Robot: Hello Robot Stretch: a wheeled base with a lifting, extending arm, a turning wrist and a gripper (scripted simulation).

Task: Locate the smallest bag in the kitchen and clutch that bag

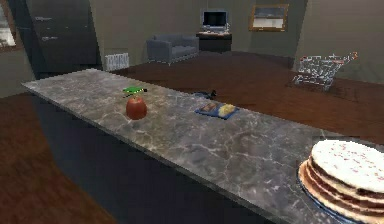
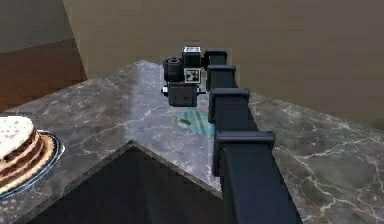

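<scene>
**Kitchen counter, arm reaching across**

Forward view: marble counter (image 1: 230,150) bearing a red apple (image 1: 136,108), a flat blue item (image 1: 218,110) and a layered cake (image 1: 345,172).

Arm side view: the arm (image 2: 240,140) lies over the counter. The gripper (image 2: 181,95) is near a teal patch (image 2: 195,122), too small to tell as the bag. Whether the gripper holds anything cannot be told.

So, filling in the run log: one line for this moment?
arm out over marble counter | gripper: load unclear | teal thing near arm | cake at counter end
</scene>
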